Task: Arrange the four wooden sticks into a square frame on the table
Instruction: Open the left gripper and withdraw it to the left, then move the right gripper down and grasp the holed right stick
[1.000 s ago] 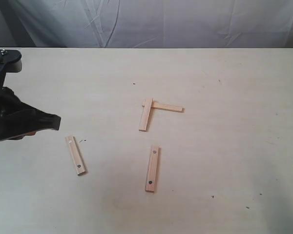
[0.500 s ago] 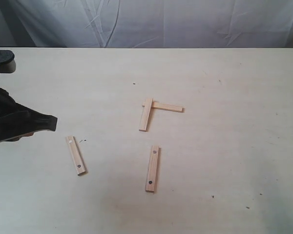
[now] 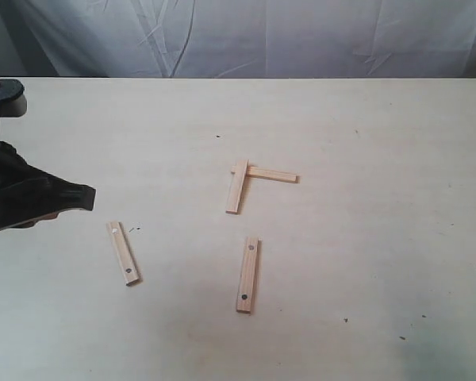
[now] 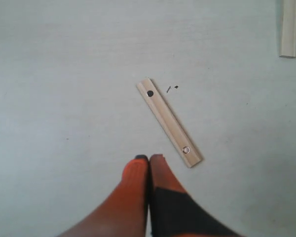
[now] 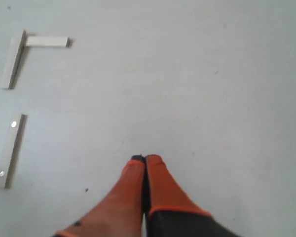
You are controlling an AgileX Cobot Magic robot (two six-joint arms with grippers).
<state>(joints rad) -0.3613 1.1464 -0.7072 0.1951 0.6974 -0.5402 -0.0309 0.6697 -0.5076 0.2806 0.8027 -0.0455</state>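
Four wooden sticks lie on the table (image 3: pixel 381 238). Two of them, one upright (image 3: pixel 237 187) and one crosswise (image 3: pixel 271 174), overlap at one end in an L near the middle. A third stick (image 3: pixel 248 274) with two dark holes lies below them. The fourth stick (image 3: pixel 123 252) lies at the left, also in the left wrist view (image 4: pixel 168 122). My left gripper (image 3: pixel 83 198) hovers up and left of it, shut and empty (image 4: pixel 149 158). My right gripper (image 5: pixel 145 158) is shut and empty over bare table; the L pair (image 5: pixel 14 59) and the third stick (image 5: pixel 10 149) show far off.
A wrinkled white cloth (image 3: pixel 246 36) hangs behind the table's far edge. Tiny dark specks (image 3: pixel 346 321) dot the tabletop. The right arm is out of the exterior view.
The left gripper drew back slightly to the left, then edged back a little. The four sticks have not moved.
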